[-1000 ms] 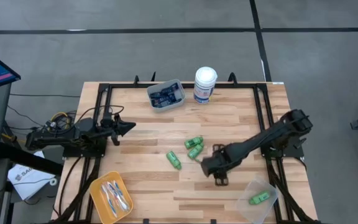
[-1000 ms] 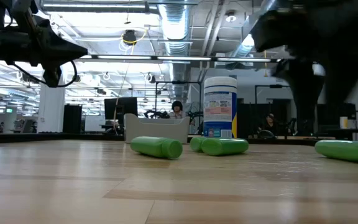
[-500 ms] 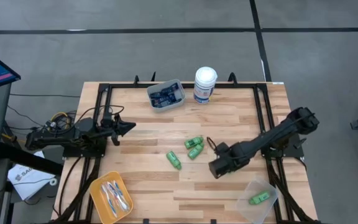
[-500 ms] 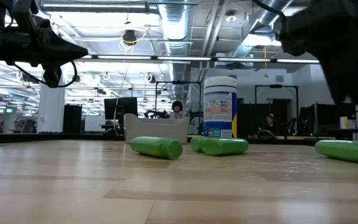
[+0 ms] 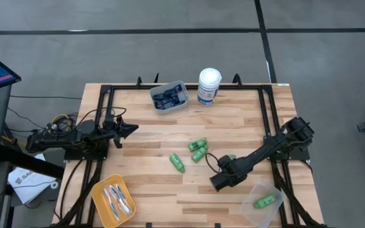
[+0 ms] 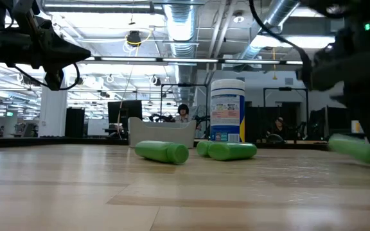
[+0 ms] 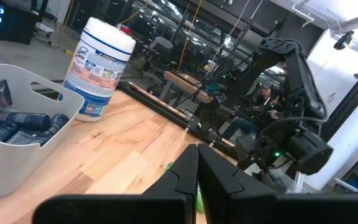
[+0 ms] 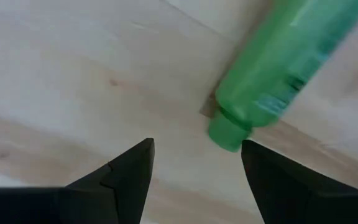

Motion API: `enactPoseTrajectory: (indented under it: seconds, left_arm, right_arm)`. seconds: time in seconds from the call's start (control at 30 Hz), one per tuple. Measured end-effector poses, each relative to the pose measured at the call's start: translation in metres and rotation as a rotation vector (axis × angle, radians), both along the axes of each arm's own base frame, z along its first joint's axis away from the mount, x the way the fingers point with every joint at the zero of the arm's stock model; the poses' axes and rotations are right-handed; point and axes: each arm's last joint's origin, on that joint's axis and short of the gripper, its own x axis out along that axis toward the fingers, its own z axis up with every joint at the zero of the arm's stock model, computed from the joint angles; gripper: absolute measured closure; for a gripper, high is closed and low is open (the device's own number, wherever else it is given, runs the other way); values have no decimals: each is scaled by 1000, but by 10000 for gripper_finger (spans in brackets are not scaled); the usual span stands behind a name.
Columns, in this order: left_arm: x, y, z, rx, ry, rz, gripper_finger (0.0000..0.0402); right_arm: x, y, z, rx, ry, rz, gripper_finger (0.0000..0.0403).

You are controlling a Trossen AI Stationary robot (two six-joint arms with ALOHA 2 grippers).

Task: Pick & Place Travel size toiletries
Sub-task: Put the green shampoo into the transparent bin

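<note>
Since a second ago the right arm swung its jaws back down low over the tabletop, next to a green bottle lying flat. The jaws stand wide, nothing in them. The bottle sits just ahead of the tips and off toward one finger, cap end nearest, its long axis slanting away instead of crossing the gap, so I'd guess a shift and a twist before closing. The right arm is way nearer; the left jaws are pressed together, parked well apart. Three more bottles lie beyond, one already in the clear bin.
</note>
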Motion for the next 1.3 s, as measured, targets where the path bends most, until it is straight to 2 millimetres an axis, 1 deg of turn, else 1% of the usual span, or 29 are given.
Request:
enactPoseTrajectory:
  seconds: [0.13,0.2,0.3,0.47,0.8,0.97,1.1,1.2,1.3]
  left_arm:
    - [0,0,0,0,1,0,400]
    - [0,0,0,0,0,0,400]
    - [0,0,0,0,0,0,400]
    - [0,0,0,0,0,0,400]
    - [0,0,0,1,-3,0,400]
    - [0,0,0,1,-3,0,400]
    - [0,0,0,1,-4,0,400]
    - [0,0,0,1,-4,-1,400]
    - [0,0,0,1,-4,0,400]
  right_arm:
    - [-7,-6,-12,-6,7,-31,168]
    - [-12,-10,-14,-8,10,-44,168]
    - [-13,-15,-16,10,-12,-57,169]
    - [-10,-20,-20,38,-26,-107,176]
    - [-6,-24,-19,50,-46,-174,182]
    - [-2,-32,-19,57,-44,-232,182]
    - [2,-40,-19,59,-48,-237,184]
    - [3,-44,-20,55,-44,-239,194]
    - [4,-45,-20,45,-48,-241,217]
